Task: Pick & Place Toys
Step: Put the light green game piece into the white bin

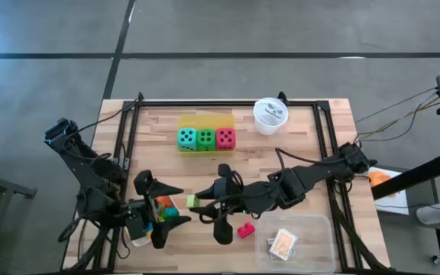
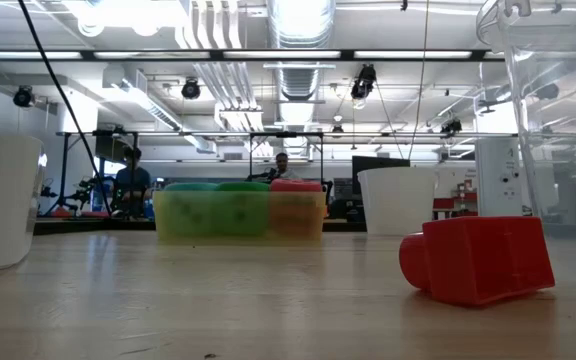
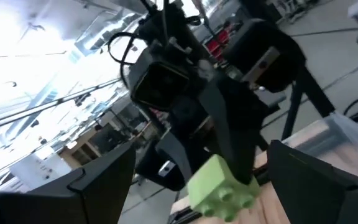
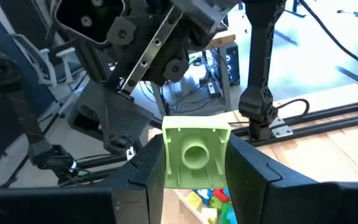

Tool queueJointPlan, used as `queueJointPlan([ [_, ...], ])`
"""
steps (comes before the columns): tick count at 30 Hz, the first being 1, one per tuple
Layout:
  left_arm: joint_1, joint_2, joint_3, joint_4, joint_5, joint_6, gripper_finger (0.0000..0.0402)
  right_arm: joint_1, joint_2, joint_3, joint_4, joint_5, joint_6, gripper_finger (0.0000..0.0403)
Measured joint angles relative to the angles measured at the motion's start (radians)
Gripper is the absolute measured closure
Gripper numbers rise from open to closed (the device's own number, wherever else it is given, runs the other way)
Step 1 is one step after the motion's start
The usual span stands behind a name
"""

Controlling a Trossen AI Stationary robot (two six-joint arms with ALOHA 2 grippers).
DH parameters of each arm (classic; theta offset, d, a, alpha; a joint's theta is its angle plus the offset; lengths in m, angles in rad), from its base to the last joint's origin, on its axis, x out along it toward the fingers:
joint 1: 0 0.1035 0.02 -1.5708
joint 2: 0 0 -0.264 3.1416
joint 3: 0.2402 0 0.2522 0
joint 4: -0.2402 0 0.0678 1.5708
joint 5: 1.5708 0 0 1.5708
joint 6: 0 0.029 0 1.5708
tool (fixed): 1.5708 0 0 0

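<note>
We found the right hand [image 4: 194,165] clamped on a light green block [image 4: 194,154] near the desk's [image 1: 312,137] front edge, seemingly carrying it toward the block-filled tray [image 1: 157,218] where the left hand [image 1: 163,214] waited, fingers apart.

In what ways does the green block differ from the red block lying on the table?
The green block is held off the table between the right gripper's fingers, near the open left gripper; the red block lies loose on the wood. The green block's hollow underside faces the right wrist camera; the red block lies on its side. Both are small plastic blocks.
</note>
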Motion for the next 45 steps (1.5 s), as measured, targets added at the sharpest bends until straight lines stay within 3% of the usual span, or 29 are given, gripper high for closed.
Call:
queueJointPlan([
  [8, 0.02, 0.004, 0.003, -0.191, 0.067, -0.041, 0.0055, -0.001, -0.002, 0.001, 0.047, -0.052, -0.011, 0.0282],
  [21, 0.06, 0.013, 0.001, -0.16, 0.075, 0.043, 0.006, -0.007, -0.001, -0.024, 0.132, -0.098, -0.001, 0.0282],
  [30, 0.06, 0.013, 0.001, -0.136, 0.145, 0.006, 0.0148, -0.011, 0.0, -0.071, 0.18, -0.109, 0.007, 0.0282],
  [41, 0.066, 0.013, 0.001, -0.145, 0.148, 0.009, 0.0251, -0.012, 0.0, -0.086, 0.213, -0.137, 0.034, 0.0282],
  [45, 0.066, 0.013, 0.001, -0.147, 0.158, 0.01, 0.0255, -0.012, 0.0, -0.09, 0.214, -0.139, 0.037, 0.0282],
])
